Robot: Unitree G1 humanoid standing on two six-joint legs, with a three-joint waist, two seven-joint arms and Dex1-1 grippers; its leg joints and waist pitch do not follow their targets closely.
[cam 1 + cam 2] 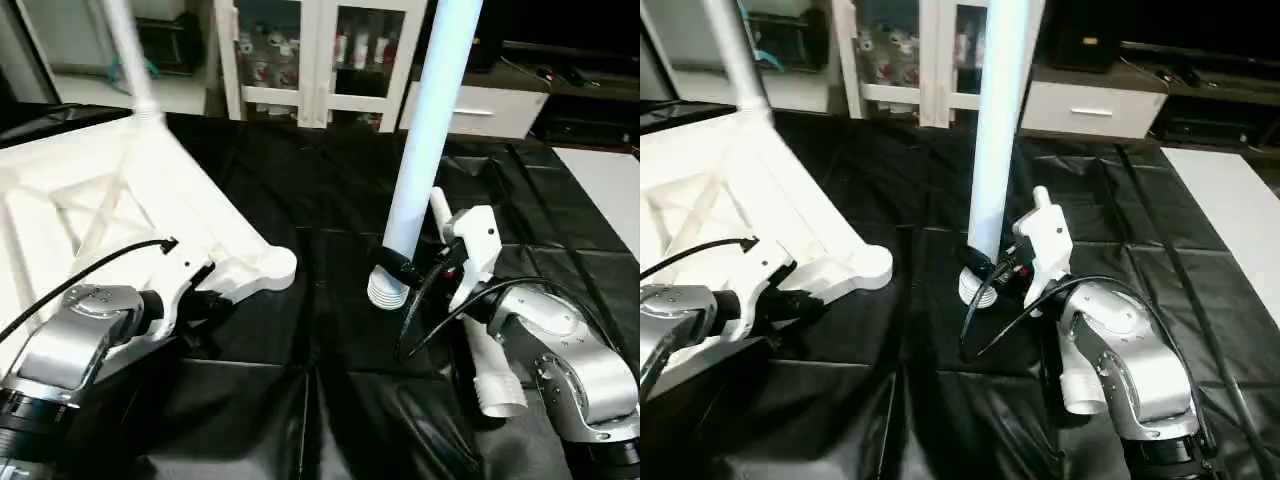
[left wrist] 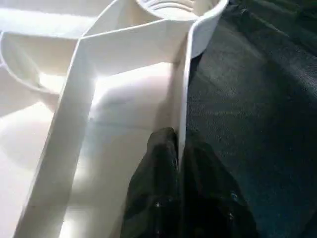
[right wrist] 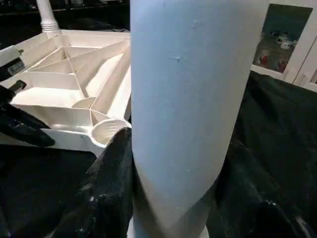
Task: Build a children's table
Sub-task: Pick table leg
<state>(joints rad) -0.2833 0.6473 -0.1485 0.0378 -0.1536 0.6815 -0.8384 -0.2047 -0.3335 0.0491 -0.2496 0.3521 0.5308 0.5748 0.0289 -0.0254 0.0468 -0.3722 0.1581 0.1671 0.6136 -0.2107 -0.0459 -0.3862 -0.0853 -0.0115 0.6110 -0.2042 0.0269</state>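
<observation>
The white tabletop (image 1: 100, 210) lies upside down on the left, ribs up, with an empty round corner socket (image 1: 275, 265) facing the middle. One leg (image 1: 130, 50) stands in its far corner. My left gripper (image 1: 210, 292) is shut on the tabletop's thin rim wall (image 2: 184, 99) just left of that socket, one finger (image 2: 153, 193) on each side. My right gripper (image 1: 405, 270) is shut on a second leg (image 1: 430, 130), held nearly upright. Its threaded end (image 1: 388, 290) hangs just above the black cover, to the right of the socket. A third leg (image 1: 490, 375) lies under my right forearm.
A black cover (image 1: 330, 340) spreads over the work surface. A white glass-door cabinet (image 1: 320, 50) and a low white drawer unit (image 1: 480, 110) stand behind it. A white surface (image 1: 610, 190) borders the cover on the far right.
</observation>
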